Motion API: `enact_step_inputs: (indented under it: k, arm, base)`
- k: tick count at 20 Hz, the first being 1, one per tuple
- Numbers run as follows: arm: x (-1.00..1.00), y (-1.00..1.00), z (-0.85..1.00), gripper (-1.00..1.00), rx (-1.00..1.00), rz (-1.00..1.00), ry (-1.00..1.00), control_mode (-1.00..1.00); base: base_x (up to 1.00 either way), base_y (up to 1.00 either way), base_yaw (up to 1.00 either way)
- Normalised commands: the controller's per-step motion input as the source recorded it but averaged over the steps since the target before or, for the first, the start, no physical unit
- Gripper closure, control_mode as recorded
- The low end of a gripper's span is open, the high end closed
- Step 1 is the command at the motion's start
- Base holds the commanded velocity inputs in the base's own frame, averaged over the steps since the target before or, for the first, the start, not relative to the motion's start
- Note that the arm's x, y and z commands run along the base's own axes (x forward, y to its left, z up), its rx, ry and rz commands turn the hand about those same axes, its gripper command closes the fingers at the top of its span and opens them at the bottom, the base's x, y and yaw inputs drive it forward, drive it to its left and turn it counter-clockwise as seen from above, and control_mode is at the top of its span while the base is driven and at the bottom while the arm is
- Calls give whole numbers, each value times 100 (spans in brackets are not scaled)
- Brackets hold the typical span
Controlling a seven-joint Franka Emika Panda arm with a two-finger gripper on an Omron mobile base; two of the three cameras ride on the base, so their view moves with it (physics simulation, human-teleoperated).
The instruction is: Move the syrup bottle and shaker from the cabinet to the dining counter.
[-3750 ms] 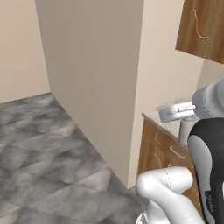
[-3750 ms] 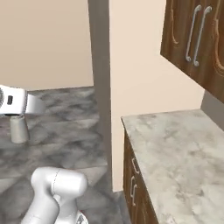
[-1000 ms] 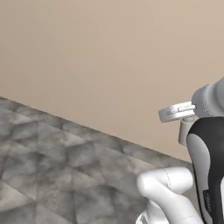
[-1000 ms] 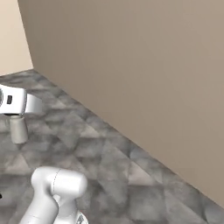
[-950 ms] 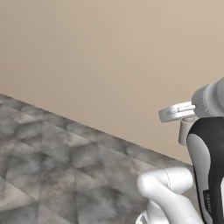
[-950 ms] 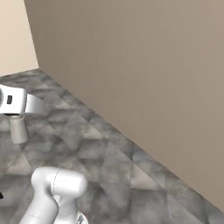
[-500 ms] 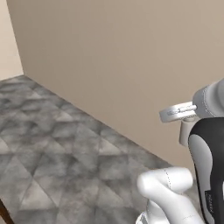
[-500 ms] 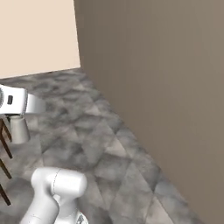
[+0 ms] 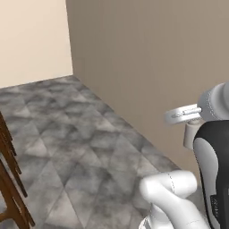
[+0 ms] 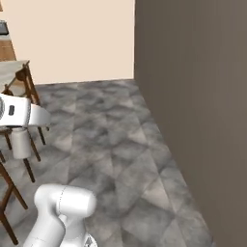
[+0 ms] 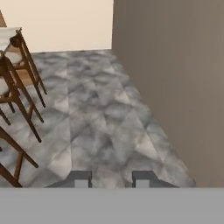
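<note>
Part of my arm, a small pale grey cylinder, hangs under the white hand at the left edge of the right base view. It also hangs at the right of the left base view. My gripper (image 10: 19,132) is open and empty, high above the floor. In the hand view the gripper (image 11: 111,179) shows two dark tips wide apart at the bottom. A corner of the dining counter (image 11: 8,33) shows pale at the upper left, far ahead of the gripper. The syrup bottle and the cabinet are out of view.
A tall brown-grey wall (image 10: 193,96) runs along my right, close by. Wooden stools (image 11: 17,92) stand at the left beside the counter, with a stool leg (image 9: 11,188) near the base. Grey marbled floor (image 10: 111,144) lies between, and a cream wall (image 10: 72,38) closes the far end.
The whole picture has swung: the base turned, so the wall slid to the right and the stools and counter corner came into view at the left. The gripper holds nothing.
</note>
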Motion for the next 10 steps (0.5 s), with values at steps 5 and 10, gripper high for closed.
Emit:
enact_step_inputs:
  k: [5, 10]
  arm:
    - [0, 0, 0, 100, 0, 0, 0, 100]
    - [0, 0, 0, 100, 0, 0, 0, 100]
  base:
    - [100, -2, 41]
    - [100, -21, 39]
